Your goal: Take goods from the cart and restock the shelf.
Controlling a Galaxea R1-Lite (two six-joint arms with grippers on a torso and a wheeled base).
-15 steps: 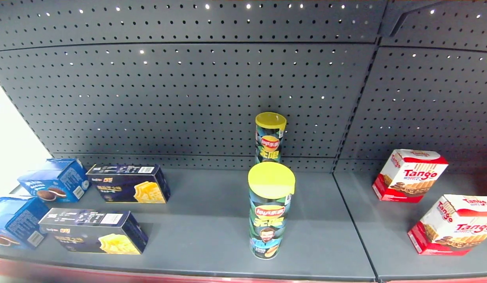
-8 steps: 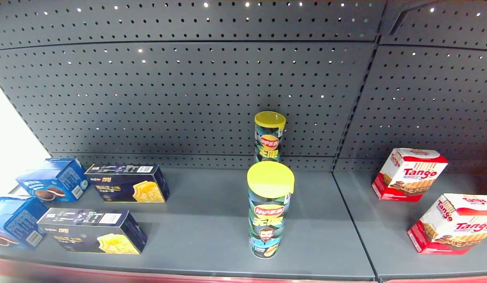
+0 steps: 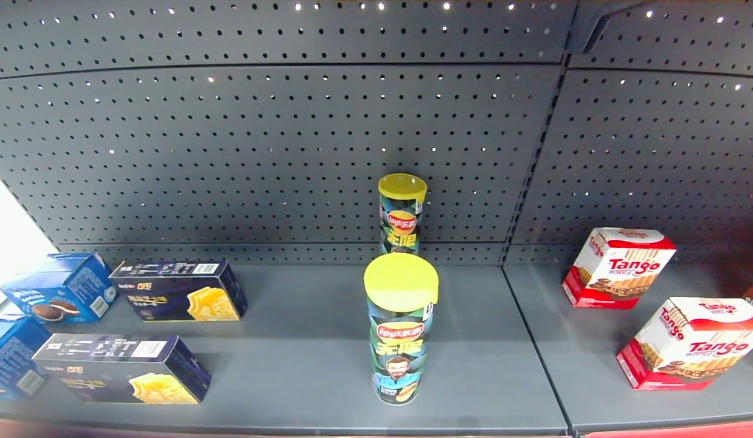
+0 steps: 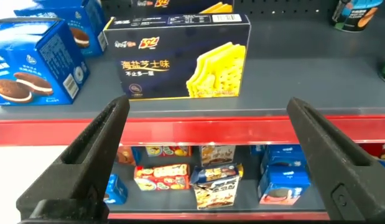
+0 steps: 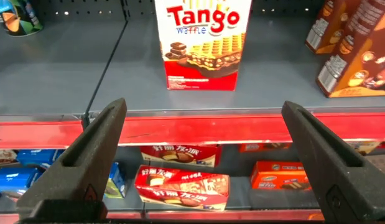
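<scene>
**Now Empty-Handed at the Shelf, With a Tall Can in the Firing Line**

I have both arms parked low in front of the shelf (image 3: 303,365). The left gripper (image 4: 208,106) is spread wide and holds nothing, facing a cracker box (image 4: 180,59). The right gripper (image 5: 203,107) is spread the same way, facing a wafer box (image 5: 201,46). Mid-shelf, the front chip can (image 3: 401,331) stands upright near the front edge. The rear chip can (image 3: 402,213) is at its 12 o'clock, back by the pegboard (image 3: 261,152). A rear wafer box (image 3: 620,267) sits toward 2 o'clock and the blue cookie boxes (image 3: 57,288) toward 9 o'clock.

With no goods in either gripper, I judge a trip to the cart comes next. Two things could go wrong. Both grippers appear to sit just in front of the red lip (image 4: 198,127), so a careless lift could snag it. An arm swinging across the middle could also knock over the tall, narrow front chip can, and it would probably roll off the edge.
</scene>
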